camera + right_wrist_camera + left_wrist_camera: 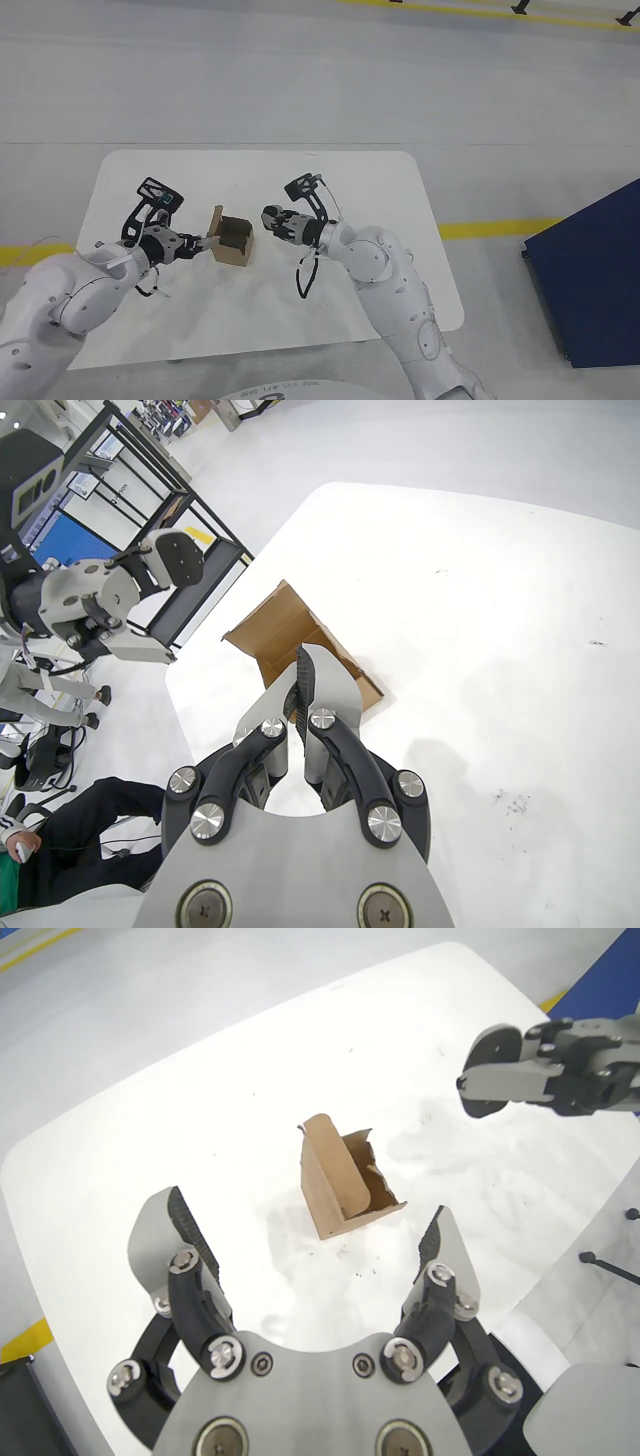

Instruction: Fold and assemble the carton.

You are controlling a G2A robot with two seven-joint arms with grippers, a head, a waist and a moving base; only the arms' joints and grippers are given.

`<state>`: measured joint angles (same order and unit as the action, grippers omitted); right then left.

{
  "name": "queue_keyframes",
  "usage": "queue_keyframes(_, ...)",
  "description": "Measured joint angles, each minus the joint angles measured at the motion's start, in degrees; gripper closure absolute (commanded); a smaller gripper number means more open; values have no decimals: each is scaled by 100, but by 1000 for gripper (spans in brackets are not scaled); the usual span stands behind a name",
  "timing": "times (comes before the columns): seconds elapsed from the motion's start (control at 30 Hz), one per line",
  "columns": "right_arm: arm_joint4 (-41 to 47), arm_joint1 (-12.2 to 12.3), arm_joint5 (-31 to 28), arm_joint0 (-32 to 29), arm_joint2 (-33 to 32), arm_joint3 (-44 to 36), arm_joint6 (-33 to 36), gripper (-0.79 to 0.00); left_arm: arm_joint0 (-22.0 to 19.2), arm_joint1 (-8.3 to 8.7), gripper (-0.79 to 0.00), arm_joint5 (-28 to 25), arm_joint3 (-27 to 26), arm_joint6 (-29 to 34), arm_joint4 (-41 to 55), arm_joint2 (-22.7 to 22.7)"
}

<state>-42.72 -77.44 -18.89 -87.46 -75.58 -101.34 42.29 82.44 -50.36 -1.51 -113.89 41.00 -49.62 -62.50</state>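
Note:
A small brown carton stands open on the white table, left of centre, with one flap raised on its left side. In the left wrist view the carton shows a curled flap and a torn inner edge. My left gripper is open just left of it, at its flap side, holding nothing. My right gripper is shut with nothing in it, a short way right of the carton and above the table. The right wrist view also shows the left gripper beyond the carton.
The table's far and right parts are bare, with faint scuff marks. A dark blue block stands on the floor to the right, past the table edge. A yellow floor line runs behind. Black shelving stands off the table's left side.

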Motion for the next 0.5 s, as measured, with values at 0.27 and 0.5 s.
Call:
queue_keyframes(0.27, 94, 99, -222, -297, -166, -211, -42, 0, -539, -296, -785, 1016, 542, 2, -1348, 1113)
queue_keyframes(0.5, 95, 101, -222, -303, -166, -217, -48, 0, -858, -487, -299, 1185, 861, -157, -1687, 1460)
